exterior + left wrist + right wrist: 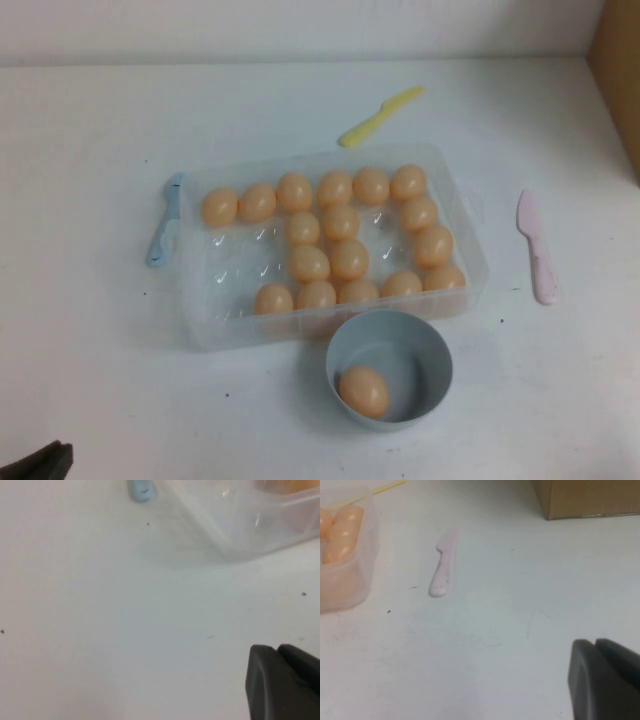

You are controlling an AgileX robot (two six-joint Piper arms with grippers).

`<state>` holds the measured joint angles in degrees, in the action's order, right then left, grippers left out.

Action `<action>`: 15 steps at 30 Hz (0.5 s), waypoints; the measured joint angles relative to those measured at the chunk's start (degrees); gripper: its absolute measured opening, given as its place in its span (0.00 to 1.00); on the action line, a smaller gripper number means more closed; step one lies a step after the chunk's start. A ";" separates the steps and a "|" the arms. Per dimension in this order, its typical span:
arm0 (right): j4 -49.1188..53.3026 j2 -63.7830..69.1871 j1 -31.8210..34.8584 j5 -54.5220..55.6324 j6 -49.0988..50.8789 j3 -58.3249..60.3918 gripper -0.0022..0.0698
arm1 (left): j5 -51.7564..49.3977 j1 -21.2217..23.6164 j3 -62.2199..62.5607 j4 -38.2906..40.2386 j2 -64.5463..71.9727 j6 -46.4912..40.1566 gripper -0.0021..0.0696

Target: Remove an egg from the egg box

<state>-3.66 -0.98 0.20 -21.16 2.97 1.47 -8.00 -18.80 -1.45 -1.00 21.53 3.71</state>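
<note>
The clear plastic egg box (200,320) lies mid-table and holds several peach-orange eggs (349,258). One more egg (364,391) lies in the grey-blue bowl (432,352) just in front of the box. My left gripper (276,649) is shut and empty, low over bare table near the front left corner (40,462), apart from the box's corner (225,535). My right gripper (0,480) is out of the high view; in the right wrist view it (595,642) is shut and empty over bare table to the right of the box (350,575).
A blue plastic knife (165,222) lies at the box's left side, a yellow one (380,115) behind it and a pink one (536,246) to its right. A cardboard box (620,70) stands at the far right edge.
</note>
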 joint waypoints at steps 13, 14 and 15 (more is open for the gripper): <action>0.00 0.00 0.00 0.00 0.00 0.00 0.01 | -0.46 10.28 0.00 -0.47 -20.27 0.02 0.02; 0.00 0.00 0.00 0.00 0.00 0.00 0.01 | -0.46 11.86 0.00 -0.47 -21.09 0.02 0.02; 0.00 0.00 0.00 0.00 0.00 0.00 0.01 | -0.46 13.46 0.00 -0.47 -21.66 -0.10 0.02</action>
<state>-3.66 -0.98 0.20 -21.16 2.97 1.47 -8.46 -5.34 -1.45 -1.48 -0.13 3.61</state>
